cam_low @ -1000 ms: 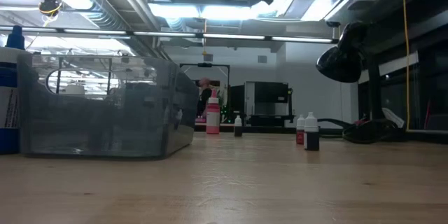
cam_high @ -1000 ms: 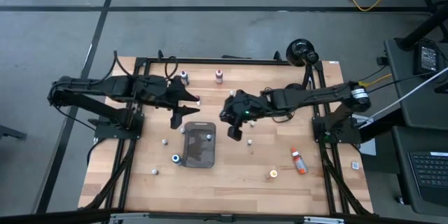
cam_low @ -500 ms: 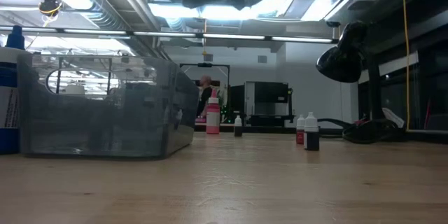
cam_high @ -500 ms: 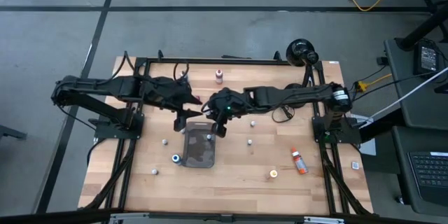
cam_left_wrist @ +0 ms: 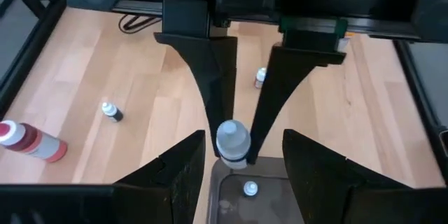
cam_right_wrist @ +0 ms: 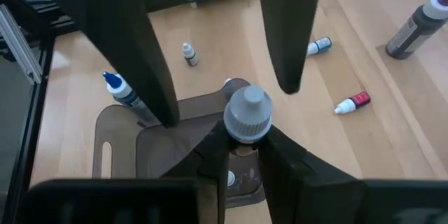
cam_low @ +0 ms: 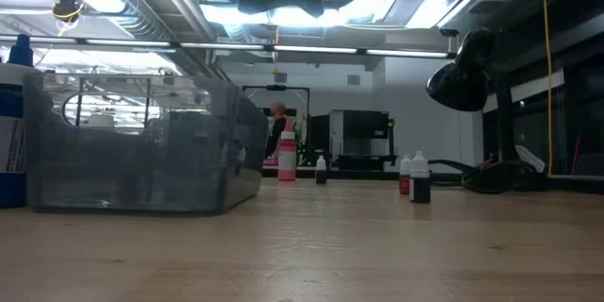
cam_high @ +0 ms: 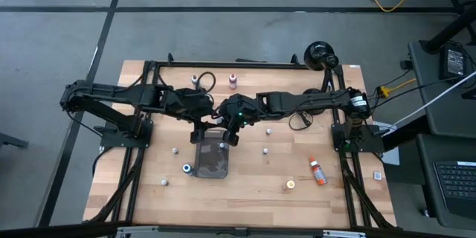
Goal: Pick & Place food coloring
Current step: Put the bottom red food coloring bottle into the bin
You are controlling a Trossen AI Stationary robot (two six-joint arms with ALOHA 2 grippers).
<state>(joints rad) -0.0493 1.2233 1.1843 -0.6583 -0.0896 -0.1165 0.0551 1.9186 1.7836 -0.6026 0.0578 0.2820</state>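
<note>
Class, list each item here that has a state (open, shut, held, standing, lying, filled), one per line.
Right gripper: shut on the grey-capped bottle, above the tray.
Left gripper: open, fingers either side of that bottle.
Tray: flat on the table, holding a small bottle.
Orange bottle: lying on its side.
Red bottle: standing, capped.

two black jointed arms, dark tapered fingers, black cables.
</note>
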